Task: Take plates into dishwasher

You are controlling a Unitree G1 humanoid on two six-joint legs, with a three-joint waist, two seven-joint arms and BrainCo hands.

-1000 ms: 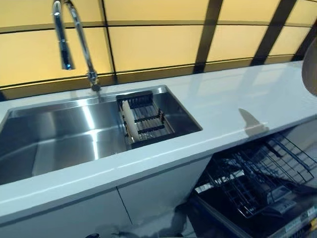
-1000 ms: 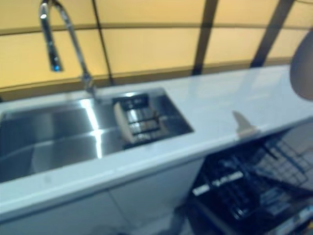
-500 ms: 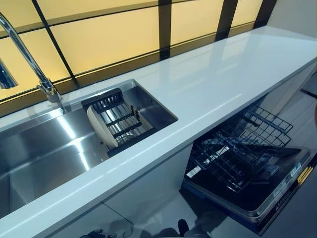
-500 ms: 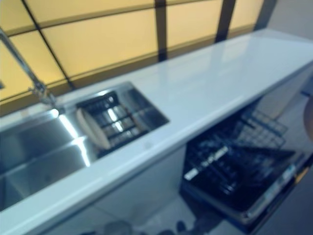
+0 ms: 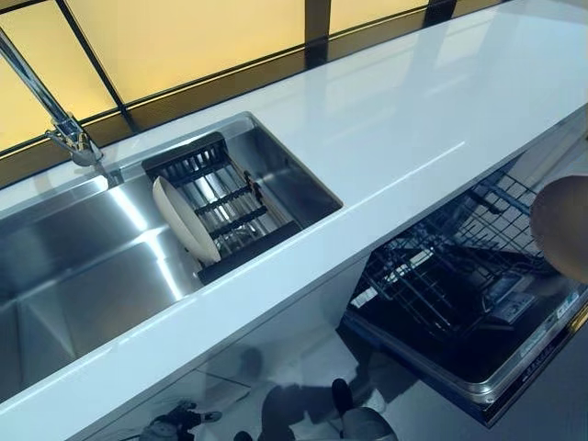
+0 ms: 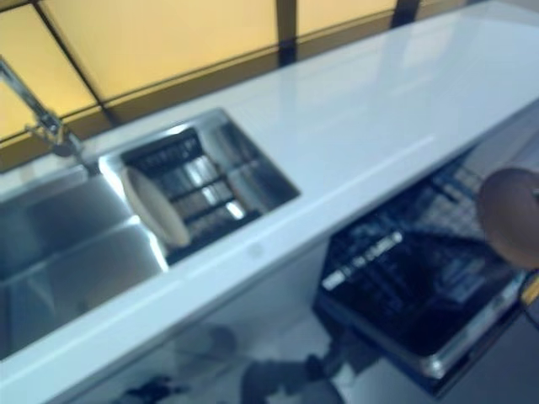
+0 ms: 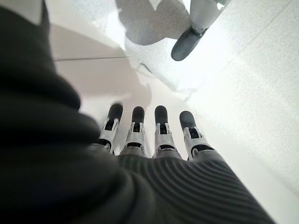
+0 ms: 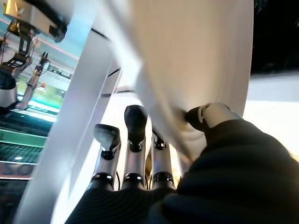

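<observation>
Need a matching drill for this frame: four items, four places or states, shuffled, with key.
Items:
1. plate in the right hand
2. second plate
3. dishwasher rack
4. left hand

Places or states:
A. standing on edge in the drying rack in the sink
B. pulled out below the counter
C. pinched by thumb and fingers, over the dishwasher
D. fingers straight, holding nothing

Pairs: 1-C, 2-A, 3-B, 4-D
</observation>
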